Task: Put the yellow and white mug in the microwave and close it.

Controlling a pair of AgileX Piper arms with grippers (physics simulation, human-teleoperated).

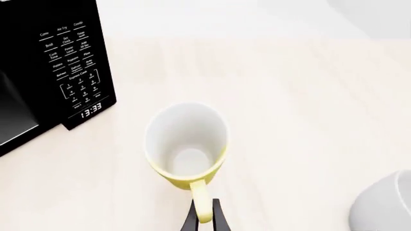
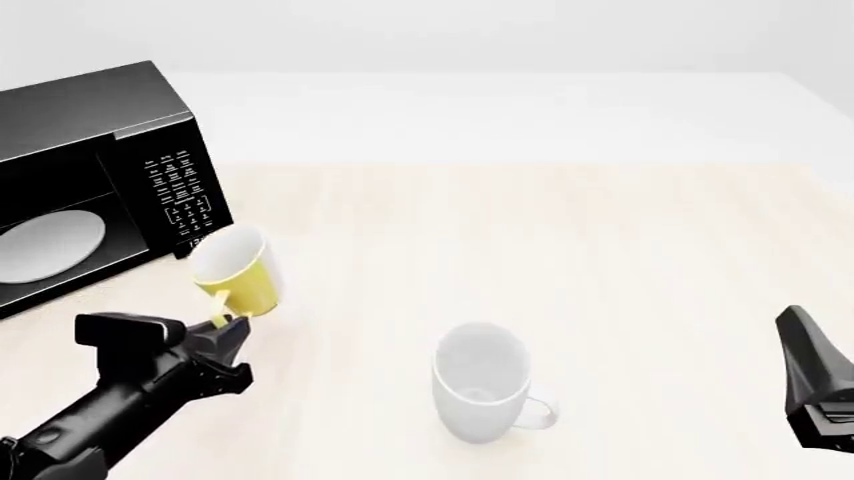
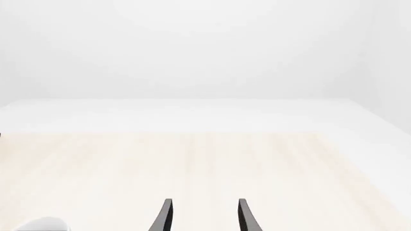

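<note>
A: Why does the microwave (image 2: 94,170) sit far left on the table (image 2: 561,250) with its cavity showing?

B: Its door looks open, so the white plate (image 2: 47,248) is reachable.

A: And the yellow and white mug (image 2: 238,272)?

B: Tilted, just right of the microwave's keypad, apparently lifted. The left end effector (image 1: 204,219) is clamped on its handle, so the mug sits directly beyond the fingers.

A: The right end effector (image 3: 203,214)?

B: Parted, empty, near right. The white mug (image 2: 481,382) stands apart.
</note>
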